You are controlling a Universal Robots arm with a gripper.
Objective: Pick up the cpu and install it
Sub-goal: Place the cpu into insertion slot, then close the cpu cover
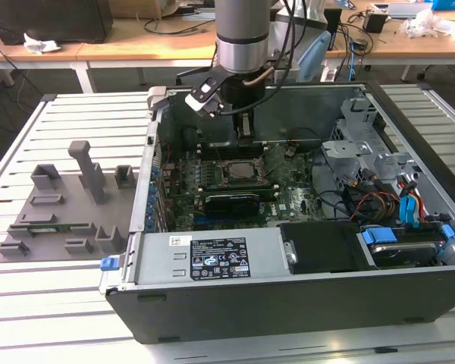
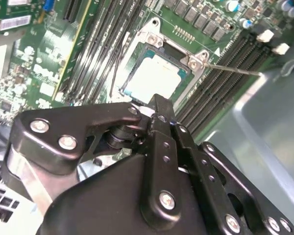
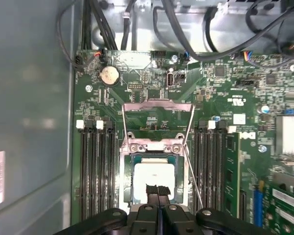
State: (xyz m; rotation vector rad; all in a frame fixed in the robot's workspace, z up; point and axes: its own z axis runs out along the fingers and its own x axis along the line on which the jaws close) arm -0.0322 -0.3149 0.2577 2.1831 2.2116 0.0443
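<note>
- The cpu (image 3: 154,177) lies flat inside the open socket frame (image 3: 124,178) on the motherboard (image 3: 220,88), within the computer case (image 1: 288,303). Its silvery top plate faces up.
- The load plate (image 3: 158,104) stands swung back from the socket. The thin retention lever (image 3: 192,176) runs alongside it, unlatched.
- The gripper (image 3: 158,190) has its fingertips drawn together with no visible gap and nothing clamped between them. In both wrist views they sit over the chip's edge nearest the wrist.
- The chip is below the jaws, not between them. I cannot tell whether the tips touch it or hover just above.
- Risk, in my judgement: if the chip rests skewed in the frame, downward pressure from the closed tips on one edge could tilt it and damage the socket contacts.
- Second risk: the lever lies near the fingers, so a sideways move could snag it or drag the unclamped chip out of its seat.
</note>
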